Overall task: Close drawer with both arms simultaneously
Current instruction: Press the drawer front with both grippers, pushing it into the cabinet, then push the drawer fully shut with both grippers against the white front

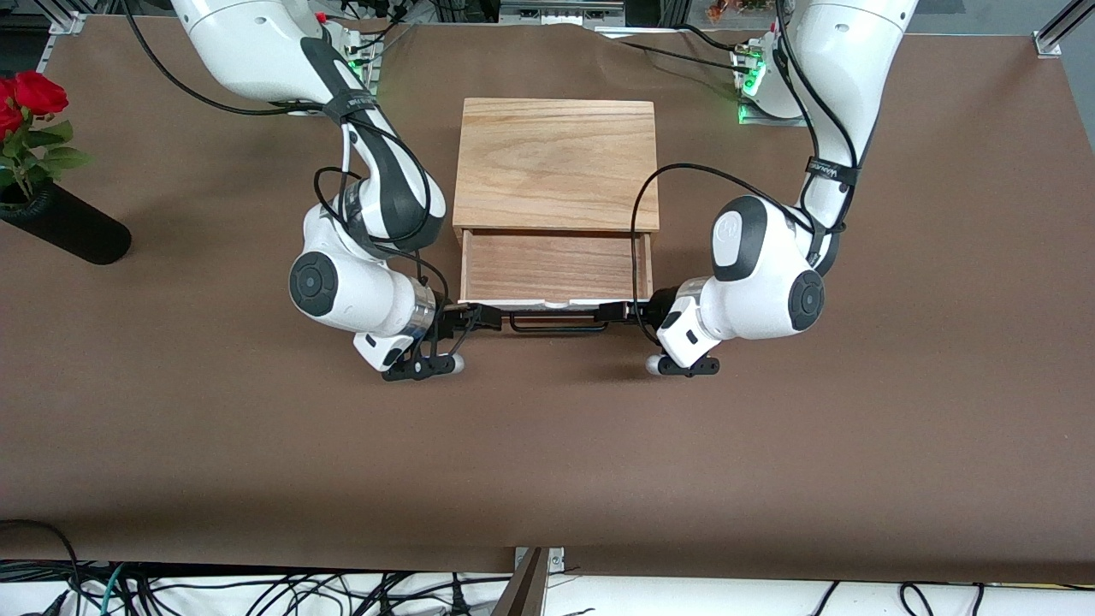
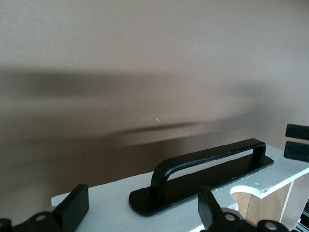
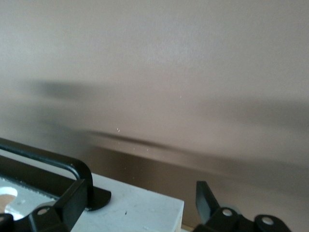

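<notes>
The drawer [image 1: 556,265] stands pulled out of its wooden box [image 1: 556,162] toward the front camera. Its white front panel [image 1: 513,303] carries a long black handle [image 1: 556,326]. My right gripper [image 1: 475,318] is open at the panel's end toward the right arm. In the right wrist view its open fingers [image 3: 72,203] span the panel's corner [image 3: 140,210] and one end of the handle [image 3: 72,166]. My left gripper [image 1: 618,312] is open at the panel's opposite end. In the left wrist view its fingers [image 2: 72,208] span the panel [image 2: 106,203] and the handle's foot [image 2: 159,186].
A black vase [image 1: 68,227] with red roses [image 1: 30,94] lies at the right arm's end of the brown table [image 1: 547,462]. The right gripper's fingers [image 2: 297,142] show in the left wrist view, at the handle's other end.
</notes>
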